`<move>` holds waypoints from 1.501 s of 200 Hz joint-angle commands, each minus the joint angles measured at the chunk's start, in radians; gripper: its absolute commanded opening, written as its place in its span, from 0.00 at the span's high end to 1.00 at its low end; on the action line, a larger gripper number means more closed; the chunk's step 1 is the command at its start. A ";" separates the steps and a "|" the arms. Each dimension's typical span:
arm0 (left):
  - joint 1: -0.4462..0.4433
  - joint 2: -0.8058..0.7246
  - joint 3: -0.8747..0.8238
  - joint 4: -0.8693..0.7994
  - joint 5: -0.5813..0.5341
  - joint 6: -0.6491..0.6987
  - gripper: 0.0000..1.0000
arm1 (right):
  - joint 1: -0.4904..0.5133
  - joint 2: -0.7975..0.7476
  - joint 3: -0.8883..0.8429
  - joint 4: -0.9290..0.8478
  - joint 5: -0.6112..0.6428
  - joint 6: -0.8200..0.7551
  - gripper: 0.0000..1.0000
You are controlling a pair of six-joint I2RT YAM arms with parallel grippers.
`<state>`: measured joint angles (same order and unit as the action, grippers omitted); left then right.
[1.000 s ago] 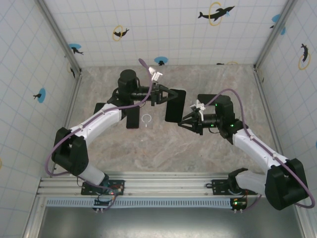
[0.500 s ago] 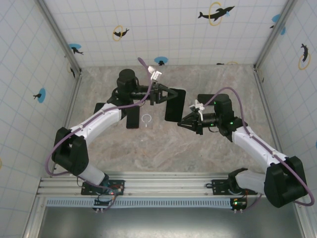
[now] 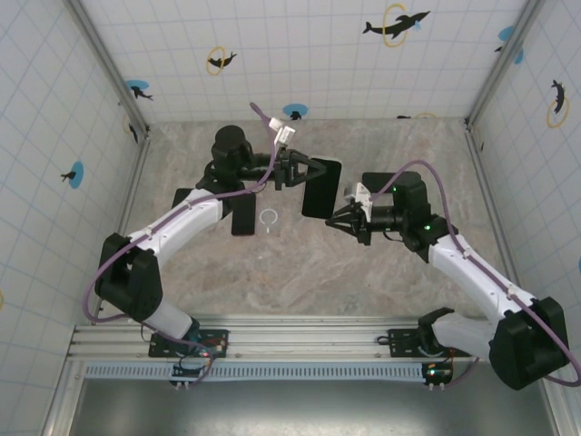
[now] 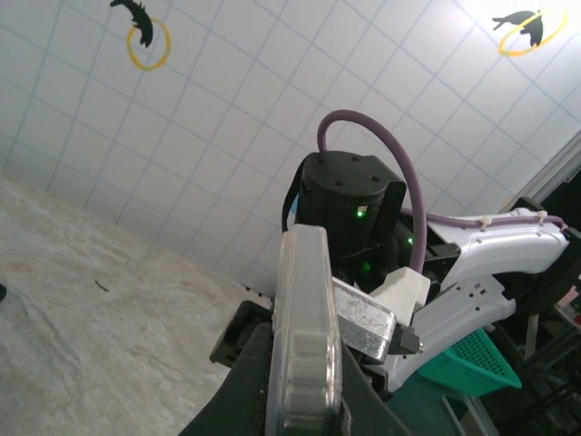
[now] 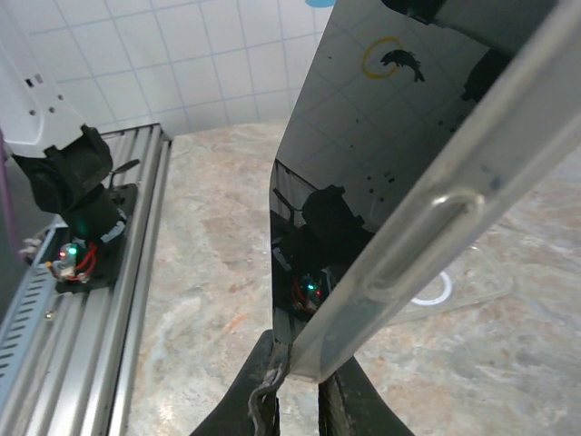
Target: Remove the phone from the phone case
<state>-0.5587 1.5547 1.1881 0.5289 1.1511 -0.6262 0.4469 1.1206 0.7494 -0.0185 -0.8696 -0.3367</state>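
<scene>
Phone aloft — white ring on table below, apart

White tiled walls with ringed dolphin stickers enclose a marbled beige table. A metal rail runs along its near edge. Lighting is even.

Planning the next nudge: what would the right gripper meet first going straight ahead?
The black glossy phone in its clear plastic case, whose corner sits inside the right gripper; contact unclear.
</scene>
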 commanded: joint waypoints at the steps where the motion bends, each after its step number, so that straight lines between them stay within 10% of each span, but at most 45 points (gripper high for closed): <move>1: -0.058 -0.019 -0.006 0.009 0.074 -0.162 1.00 | -0.001 -0.005 0.005 0.161 0.222 -0.054 0.95; 119: -0.065 -0.015 -0.012 0.029 0.035 -0.178 1.00 | 0.022 -0.015 0.011 0.257 0.243 -0.015 0.94; 173: -0.055 -0.019 -0.018 0.042 -0.108 -0.172 1.00 | -0.006 -0.060 -0.113 0.501 0.148 0.293 0.72; 300: -0.060 -0.037 -0.068 0.138 -0.138 -0.272 1.00 | -0.050 -0.024 -0.204 0.876 0.065 0.727 0.70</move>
<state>-0.6014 1.5486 1.1328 0.6617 1.0000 -0.8509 0.4019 1.0847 0.5514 0.6765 -0.7956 0.2855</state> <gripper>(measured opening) 0.129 0.303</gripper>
